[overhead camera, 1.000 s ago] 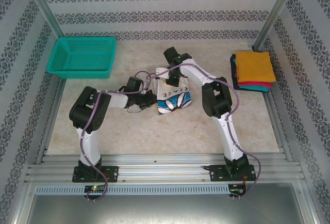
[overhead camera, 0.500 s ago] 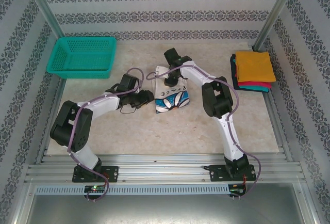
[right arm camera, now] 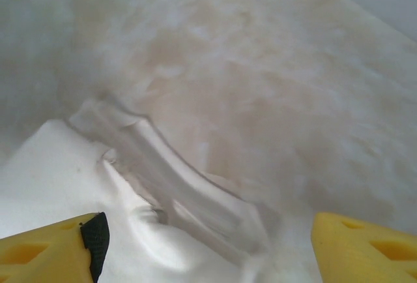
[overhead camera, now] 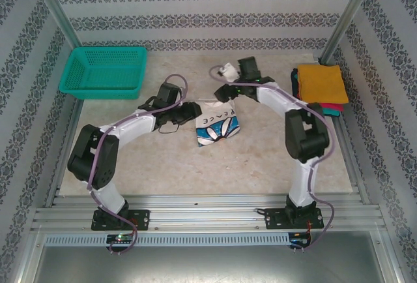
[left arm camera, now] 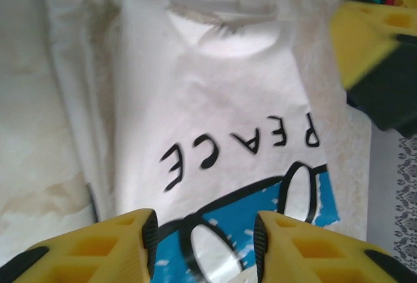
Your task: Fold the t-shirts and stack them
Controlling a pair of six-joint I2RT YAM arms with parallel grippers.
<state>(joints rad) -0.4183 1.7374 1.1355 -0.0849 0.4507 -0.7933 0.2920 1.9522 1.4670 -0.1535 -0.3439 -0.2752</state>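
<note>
PEACE t-shirt [overhead camera: 218, 125] lies folded just ahead of the left claw [left arm camera: 205, 234], jaws partly apart and empty, its edge beneath the right claw [right arm camera: 208, 250], jaws wide, empty; either claw dragging a loose edge could undo the fold

The left arm [overhead camera: 127, 126] reaches from its base toward 1 o'clock, forearm low and level, its yellow left fingers [left arm camera: 98, 247] parted. The right arm [overhead camera: 303, 139] stands upright, elbow bent, forearm pointing toward 10 o'clock, its right fingers [right arm camera: 365, 244] spread wide.
</note>
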